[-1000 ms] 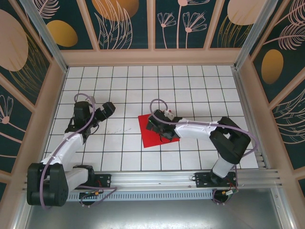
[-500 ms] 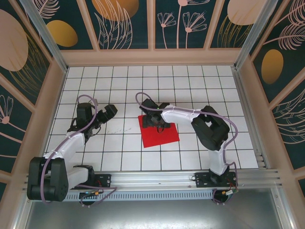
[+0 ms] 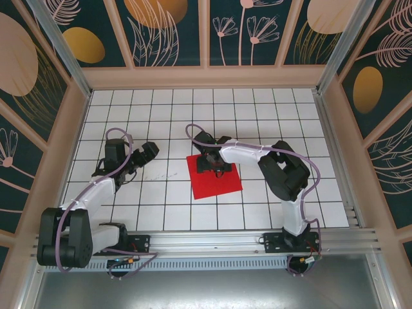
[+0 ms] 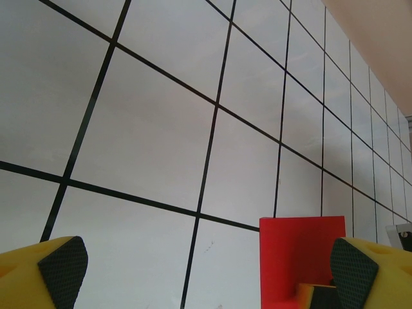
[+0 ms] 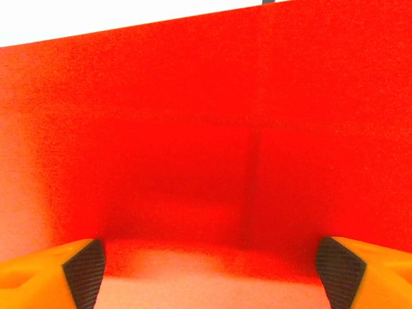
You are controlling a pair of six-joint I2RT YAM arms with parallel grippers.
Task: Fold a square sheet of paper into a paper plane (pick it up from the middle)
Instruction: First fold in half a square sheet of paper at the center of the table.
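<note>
Right gripper: the jaws are seen wide apart, the pads at either lower corner of the wrist view, with nothing clamped between them. The sheet is spread directly beneath, and a dark shadow is cast on its middle. Contact between pads and paper cannot be confirmed. Left gripper: the jaws are likewise spread wide, nothing is held, and bare table is seen below.

Step in hand, as judged: the pinch at the middle of the sheet. It is advised that both pads be lowered squarely onto the paper, then drawn together slowly so that a ridge is raised between them. A thin flat sheet is likely to be missed if the closure is made above the surface. The grip is best kept central, so that the sheet hangs evenly when lifted.

Views compared: from above, the right gripper is placed over the far half of the sheet, which lies flat near the table centre, slightly skewed to the grid. The left gripper is held well apart to its left. None of that placement is given by the right wrist view. In the left wrist view the sheet is seen low, beside the right-hand pad
</note>
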